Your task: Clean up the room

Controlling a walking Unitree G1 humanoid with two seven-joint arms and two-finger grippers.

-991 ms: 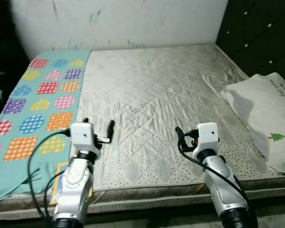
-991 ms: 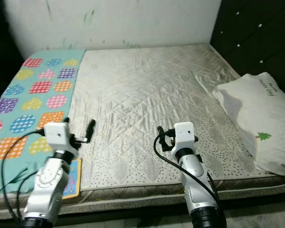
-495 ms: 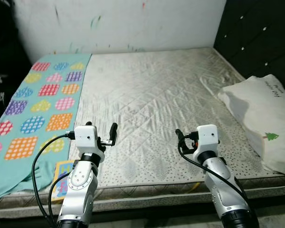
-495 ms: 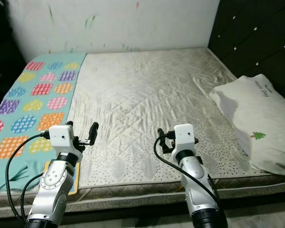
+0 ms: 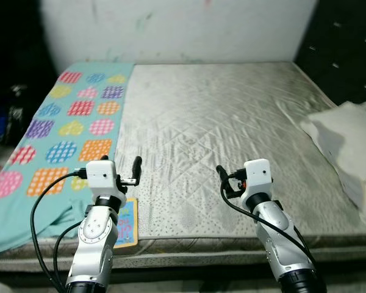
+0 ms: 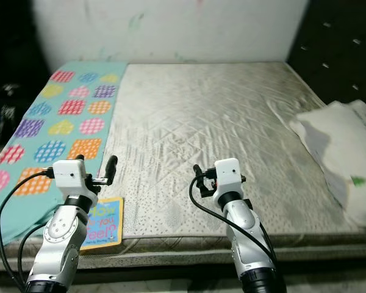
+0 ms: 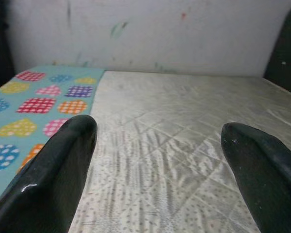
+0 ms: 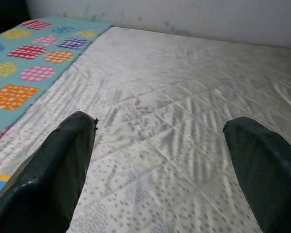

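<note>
A bare quilted mattress (image 5: pixel 219 128) fills the bed, pale grey with a dotted band along its near edge. One teal blanket (image 5: pixel 61 128) printed with checked hearts and circles in many colours covers the left strip, its long axis running from the near edge to the white wall (image 5: pixel 183 30). One small children's book (image 6: pixel 102 223), blue with an orange border and bright lettering, lies flat at the near edge just beside the blanket's hem, long side running away from the robot. One white pillow (image 5: pixel 348 137) lies crumpled at the right edge, near the dark headboard (image 5: pixel 348 49). The left tool (image 7: pixel 160 160) hovers over the mattress near the book, fingers spread wide and empty. The right tool (image 8: pixel 160 160) hovers over the middle of the near edge, likewise wide and empty.
</note>
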